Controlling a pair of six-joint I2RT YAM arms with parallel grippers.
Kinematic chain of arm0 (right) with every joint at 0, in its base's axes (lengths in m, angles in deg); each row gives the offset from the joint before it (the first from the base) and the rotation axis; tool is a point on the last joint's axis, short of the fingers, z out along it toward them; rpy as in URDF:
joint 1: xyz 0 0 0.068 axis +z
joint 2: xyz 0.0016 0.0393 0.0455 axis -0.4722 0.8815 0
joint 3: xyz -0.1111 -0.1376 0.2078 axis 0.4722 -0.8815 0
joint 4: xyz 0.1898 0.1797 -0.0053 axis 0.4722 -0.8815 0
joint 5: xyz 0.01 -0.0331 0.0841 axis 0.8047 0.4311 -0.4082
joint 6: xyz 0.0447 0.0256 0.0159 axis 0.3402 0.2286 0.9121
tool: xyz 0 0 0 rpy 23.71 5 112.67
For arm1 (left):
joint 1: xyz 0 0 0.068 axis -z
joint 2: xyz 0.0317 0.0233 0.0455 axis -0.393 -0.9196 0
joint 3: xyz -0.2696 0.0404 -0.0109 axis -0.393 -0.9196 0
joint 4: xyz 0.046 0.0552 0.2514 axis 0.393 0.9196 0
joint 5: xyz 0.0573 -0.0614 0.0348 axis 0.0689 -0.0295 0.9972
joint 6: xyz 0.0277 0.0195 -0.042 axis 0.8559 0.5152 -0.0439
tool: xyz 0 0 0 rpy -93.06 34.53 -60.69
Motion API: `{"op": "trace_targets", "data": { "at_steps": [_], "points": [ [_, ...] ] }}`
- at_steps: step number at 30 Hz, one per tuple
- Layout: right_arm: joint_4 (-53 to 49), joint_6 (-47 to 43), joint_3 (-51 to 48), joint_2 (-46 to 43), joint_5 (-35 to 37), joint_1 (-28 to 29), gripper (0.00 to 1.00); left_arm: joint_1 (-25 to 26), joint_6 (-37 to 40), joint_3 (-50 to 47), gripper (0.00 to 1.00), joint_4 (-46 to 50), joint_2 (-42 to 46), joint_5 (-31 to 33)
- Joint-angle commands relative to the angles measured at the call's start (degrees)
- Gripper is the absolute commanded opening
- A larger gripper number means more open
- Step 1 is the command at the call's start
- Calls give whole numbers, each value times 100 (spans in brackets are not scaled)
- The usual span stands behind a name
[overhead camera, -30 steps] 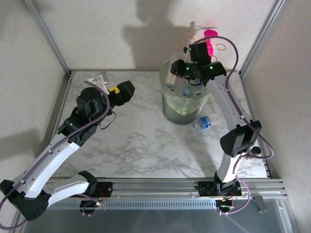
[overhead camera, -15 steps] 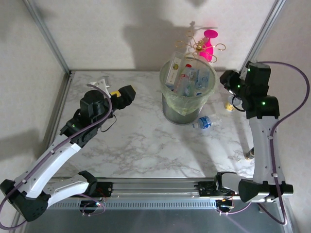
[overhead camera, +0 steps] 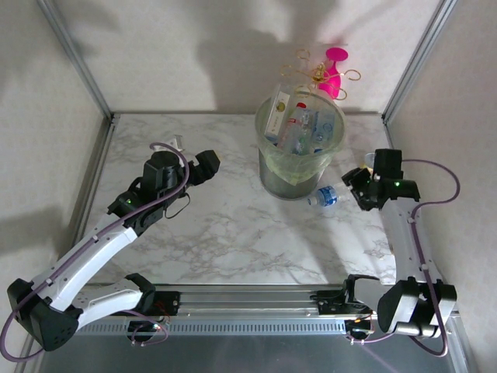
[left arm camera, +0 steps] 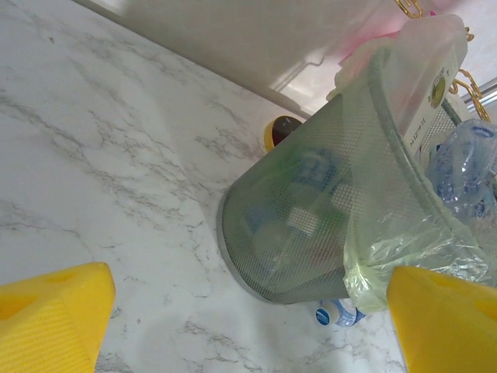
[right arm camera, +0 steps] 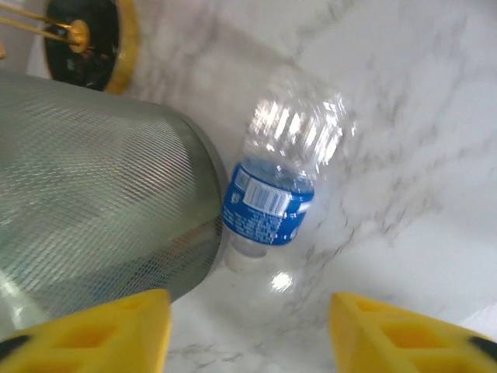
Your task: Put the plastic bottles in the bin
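the bin [overhead camera: 297, 177] stands upright toward the back of the marble table [overhead camera: 217, 225], with its bag folded over the rim. it is heaped with plastic bottles [overhead camera: 299, 128] nearly to the top, so the job looks close to done. one clear bottle with a blue label [overhead camera: 324, 196] lies on its side on the table at the foot of the bin, on the right arm's side. in the right wrist view one end of it sits against the bin's mesh wall [right arm camera: 93, 202] and the rest angles away across the marble.

that position explains the right arm's pose. the right gripper [overhead camera: 361, 186] is still well above the table, short of the bottle. its yellow fingers [right arm camera: 85, 330] are spread apart with nothing between them, and they point at the bottle. it seems to be lining up for a pick. the end angled away from the bin looks like the easier place to close on, since the wall crowds the other end.

the left gripper [overhead camera: 203, 165] is also spread wide and empty, hanging over bare table left of the bin and well apart from the bottle. it probably hangs there to leave the reach to the nearer arm.
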Motion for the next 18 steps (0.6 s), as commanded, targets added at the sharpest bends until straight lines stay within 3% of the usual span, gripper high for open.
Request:
{"op": "trace_targets", "data": {
  "at_steps": [1,4,16,18],
  "points": [
    [400,436,-196,148,-293,-45,75,27,-18,-34,91,113,98,92],
    [586,693,-248,425,-213,-43,83,18,21,-23,91,185,187,123],
    [1246,1525,-144,2118,-217,-39,87,-24,65,-16,91,406,393,118],
    [1300,1447,-31,2363,-165,-37,96,-24,58,-14,91,462,451,157]
  ]
}}
